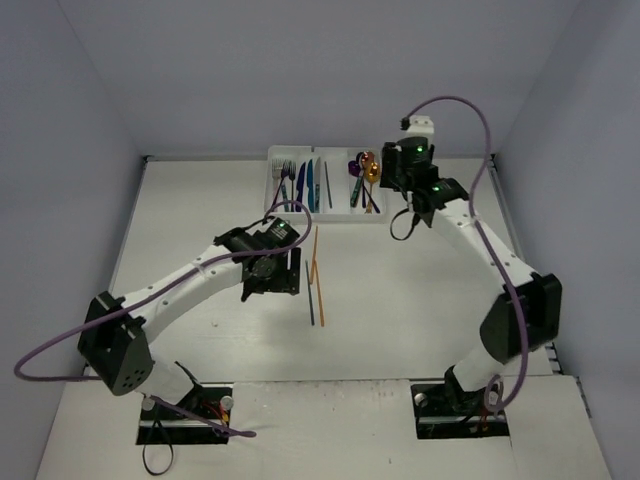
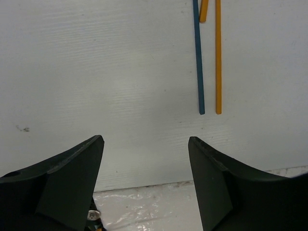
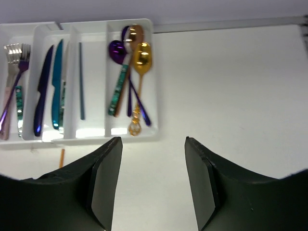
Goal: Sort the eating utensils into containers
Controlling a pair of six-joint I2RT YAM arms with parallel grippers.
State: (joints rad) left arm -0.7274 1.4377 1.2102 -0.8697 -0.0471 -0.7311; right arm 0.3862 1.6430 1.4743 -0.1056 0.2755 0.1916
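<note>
Left gripper (image 2: 146, 139): hangs released and empty over the table (image 2: 96, 72), with a blue chopstick (image 2: 198, 57) and two orange chopsticks (image 2: 218, 57) lying loose just beyond its fingers. Right gripper (image 3: 153, 139), farther back: likewise spread with nothing held, facing the white tray (image 3: 91, 137) at the table's far edge. Holds, in separate compartments from left to right, forks (image 3: 17, 50), then knives (image 3: 45, 86), a lone chopstick (image 3: 81, 82), and purple, copper and gold spoons (image 3: 134, 53).

1 tray (image 3: 86, 138), 3 knives (image 3: 44, 86), approx 4 spoons (image 3: 143, 55), 4 chopsticks (image 2: 198, 62), forks (image 3: 15, 50) unclr
</note>
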